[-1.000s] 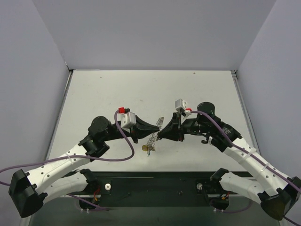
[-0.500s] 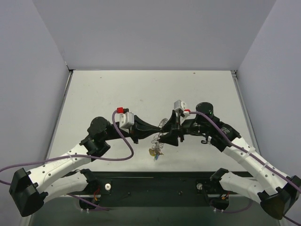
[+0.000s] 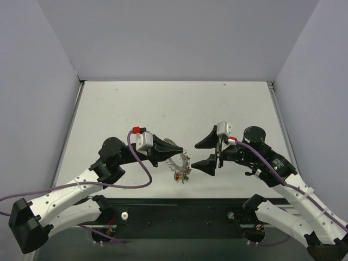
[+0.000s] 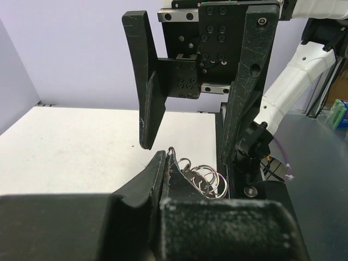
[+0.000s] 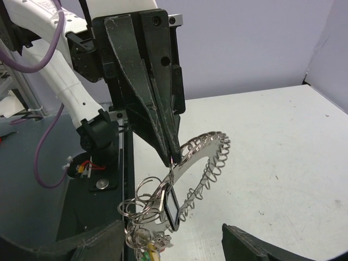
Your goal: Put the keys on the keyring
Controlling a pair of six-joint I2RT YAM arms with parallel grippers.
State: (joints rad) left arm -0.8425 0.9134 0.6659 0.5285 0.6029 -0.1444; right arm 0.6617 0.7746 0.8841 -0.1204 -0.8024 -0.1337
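The keyring point(image 3: 178, 162), a silvery crescent with a coiled rim, hangs above the table from my left gripper point(image 3: 176, 149). That gripper is shut on the ring's upper end. In the right wrist view the keyring point(image 5: 193, 158) curves away from the left gripper's tips point(image 5: 173, 155). A black-headed key point(image 5: 172, 211) dangles from it, above a bunch of small rings and keys point(image 5: 150, 250) with yellow and green showing. The keys point(image 3: 182, 176) also show from above. My right gripper point(image 3: 202, 153) stands open just right of the ring, touching nothing. Its fingers point(image 4: 149, 109) face the left wrist camera.
The white table point(image 3: 163, 109) lies inside grey walls. A black base plate point(image 3: 174, 212) runs along the near edge under both arms. Purple cables point(image 3: 144, 169) loop from the left wrist, close beside the ring.
My right gripper has opened, let go of the ring and drawn back to the right. The ring has swung down and hangs from the left gripper alone, which moved slightly higher.
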